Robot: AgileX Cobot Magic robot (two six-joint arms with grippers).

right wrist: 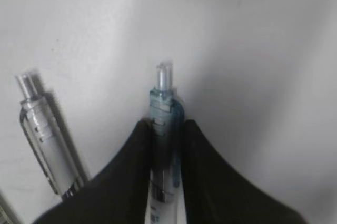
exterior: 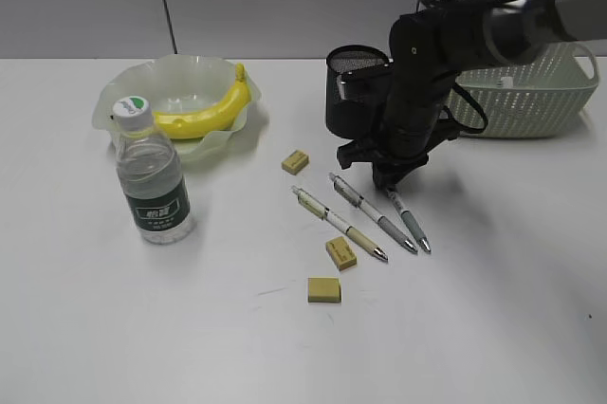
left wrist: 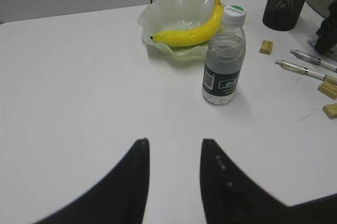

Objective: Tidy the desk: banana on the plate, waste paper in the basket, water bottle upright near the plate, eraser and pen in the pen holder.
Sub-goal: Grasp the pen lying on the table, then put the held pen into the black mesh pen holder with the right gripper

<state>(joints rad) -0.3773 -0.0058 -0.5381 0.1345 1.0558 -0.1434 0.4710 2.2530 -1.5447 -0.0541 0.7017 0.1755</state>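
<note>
**Pen clamped on the table**

A blue-grey pen (right wrist: pixel 163 145) is clamped between the right gripper's (right wrist: pixel 166 129) black fingers, lying on the white table (exterior: pixel 474 328). The left gripper (left wrist: pixel 174 155) is held apart over bare table. The banana (exterior: pixel 204 115) is seen in the ruffled translucent plate (exterior: pixel 119 91), the clear bottle (exterior: pixel 152 176) upright beside it. Two pens and three erasers are left between bottle and gripper; open room is seen at the near edge.

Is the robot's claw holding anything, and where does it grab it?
The right claw pinches the blue-grey pen near its clicker end. The left claw holds nothing.
</note>
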